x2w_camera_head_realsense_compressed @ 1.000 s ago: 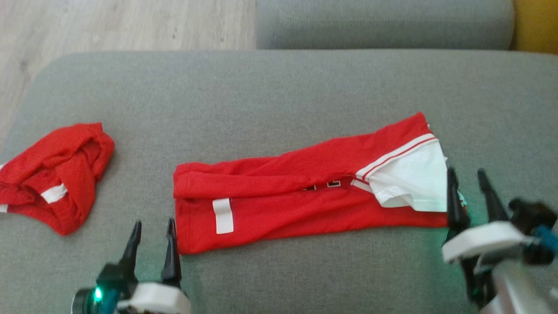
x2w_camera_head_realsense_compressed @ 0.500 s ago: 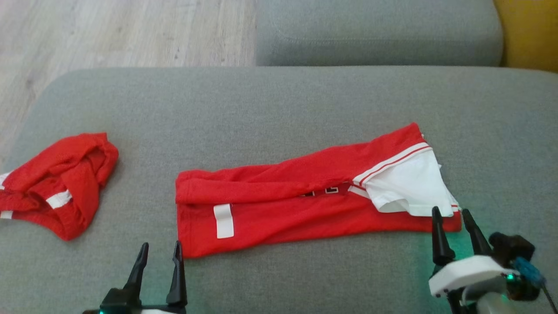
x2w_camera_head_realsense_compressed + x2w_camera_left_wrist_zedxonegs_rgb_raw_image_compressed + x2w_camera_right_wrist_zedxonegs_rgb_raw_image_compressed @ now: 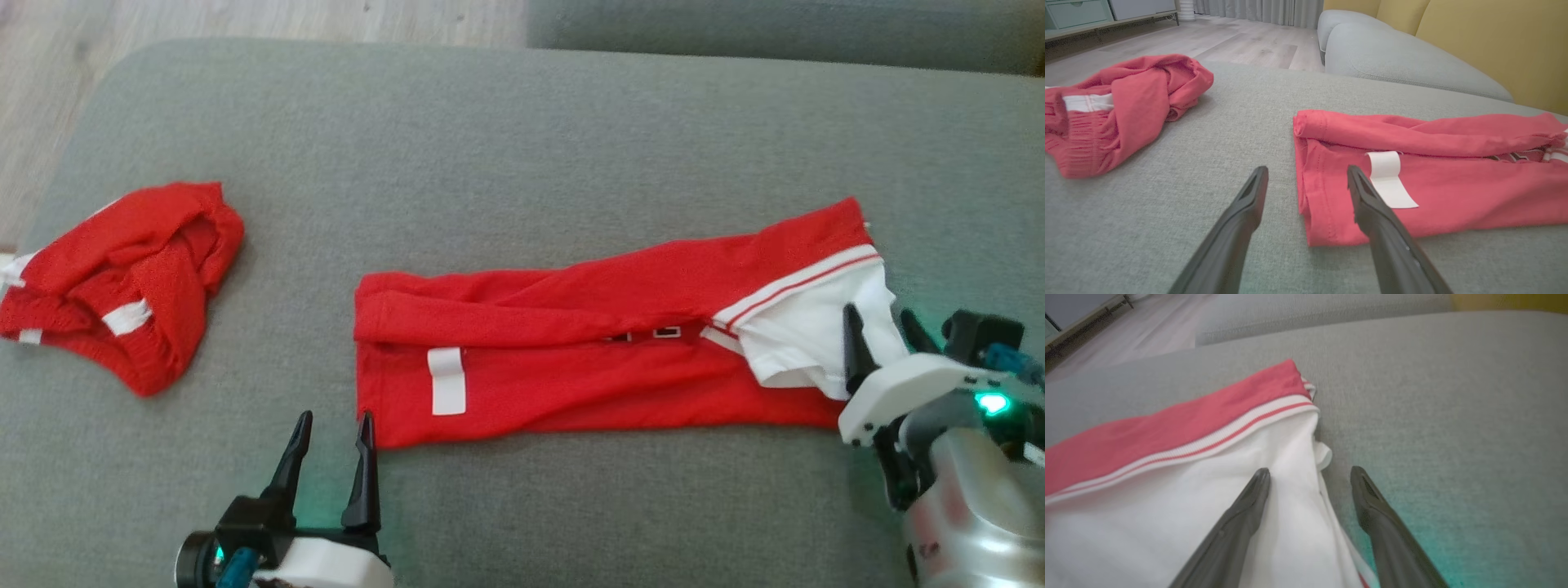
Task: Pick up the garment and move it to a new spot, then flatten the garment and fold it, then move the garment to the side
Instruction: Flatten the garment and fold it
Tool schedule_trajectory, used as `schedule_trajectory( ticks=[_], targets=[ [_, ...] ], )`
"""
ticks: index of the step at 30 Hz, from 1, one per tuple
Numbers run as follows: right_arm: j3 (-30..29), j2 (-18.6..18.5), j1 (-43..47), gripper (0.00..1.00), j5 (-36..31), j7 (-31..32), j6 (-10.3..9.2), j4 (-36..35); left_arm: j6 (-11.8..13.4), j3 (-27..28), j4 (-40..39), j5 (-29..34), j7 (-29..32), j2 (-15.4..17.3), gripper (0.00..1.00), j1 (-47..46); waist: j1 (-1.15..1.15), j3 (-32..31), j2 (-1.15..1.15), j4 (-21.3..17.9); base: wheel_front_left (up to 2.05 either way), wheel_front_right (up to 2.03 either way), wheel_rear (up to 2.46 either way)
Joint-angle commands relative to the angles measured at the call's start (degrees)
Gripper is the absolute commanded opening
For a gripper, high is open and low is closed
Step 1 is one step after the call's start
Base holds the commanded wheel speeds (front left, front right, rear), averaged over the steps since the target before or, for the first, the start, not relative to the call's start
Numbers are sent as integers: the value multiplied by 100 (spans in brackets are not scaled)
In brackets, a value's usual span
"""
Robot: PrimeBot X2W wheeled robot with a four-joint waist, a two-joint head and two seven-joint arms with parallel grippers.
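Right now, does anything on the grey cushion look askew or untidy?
Yes. The folded red garment is not square: its top layer slants away toward the right end, where a white part sticks out loosely. At the left, a second red garment lies crumpled in a heap.

The shirt is soft red knit cloth, matt, with a smooth white cloth sleeve edged in ribbed trim and a flat white tag. The crumpled garment is a coarser, more textured red knit. The cushion is grey woven fabric, rough and matt. The floor looks like pale wood-grain plank. The left gripper and right gripper have dark matt plastic fingers on smooth white plastic housings; the forearm is shiny silver.
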Motion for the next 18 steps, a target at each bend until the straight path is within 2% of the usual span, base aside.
schedule_trajectory(
  ticks=[1,3,7,8,9,10,13,18],
  targets=[
    [126,-10,-147,100,-24,-5,-5,-62,49,144,-123,-30,-54,-4,100,-207,-2,77,0,81,0,0,0],
    [152,52,-168,100,70,41,-5,141,71,149,-108,-46,-54,-4,100,-226,-2,103,0,110,0,0,0],
    [615,195,-161,100,593,49,-5,273,84,165,-117,-60,-54,-4,100,-240,-2,141,0,132,0,0,0],
    [782,212,-147,85,732,67,-5,269,87,173,-119,-59,-55,-4,100,-242,-2,146,0,126,0,0,0],
    [928,222,-128,13,884,73,-5,253,89,177,-118,-60,-55,-4,100,-246,-2,145,0,116,0,0,0],
    [1022,214,-109,0,1029,53,-5,236,95,176,-114,-65,-55,-4,100,-248,-2,134,0,100,0,0,0],
    [1093,32,-69,0,1233,-204,-5,240,82,176,-115,-69,-55,-5,100,-239,-2,75,0,23,0,0,0],
    [798,-334,-31,0,1294,-777,-5,332,39,195,-96,-53,-55,-5,100,-168,-2,-114,0,-200,0,0,0]
  ],
)
